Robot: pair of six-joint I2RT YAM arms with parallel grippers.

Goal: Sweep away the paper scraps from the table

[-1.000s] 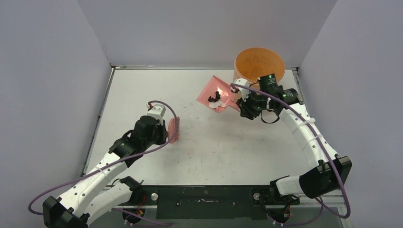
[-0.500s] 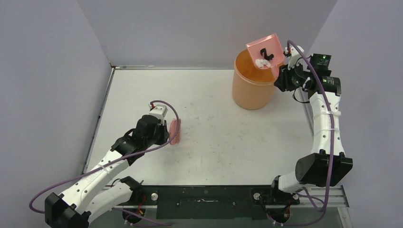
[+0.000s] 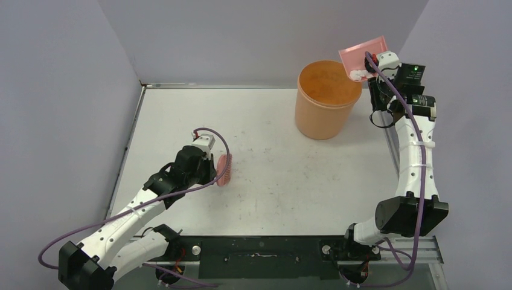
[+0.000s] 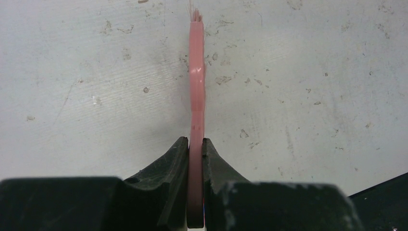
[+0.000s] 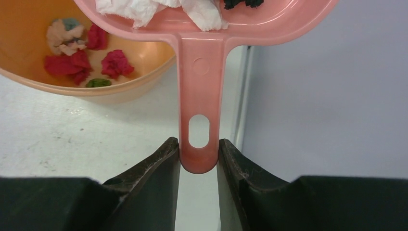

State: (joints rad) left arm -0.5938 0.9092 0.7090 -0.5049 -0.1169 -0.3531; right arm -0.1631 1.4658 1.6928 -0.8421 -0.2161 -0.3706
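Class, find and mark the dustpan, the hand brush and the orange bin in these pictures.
dustpan (image 5: 199,72): right wrist view, on its handle.
hand brush (image 4: 196,82): left wrist view, on its pink spine.
orange bin (image 3: 318,121): top view, on its outer wall.

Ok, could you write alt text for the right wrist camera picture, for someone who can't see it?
The right gripper clamps the handle of a pink dustpan carrying white and black paper scraps. At left, an orange bucket holds red, green and pale scraps; white table below, grey wall at right.
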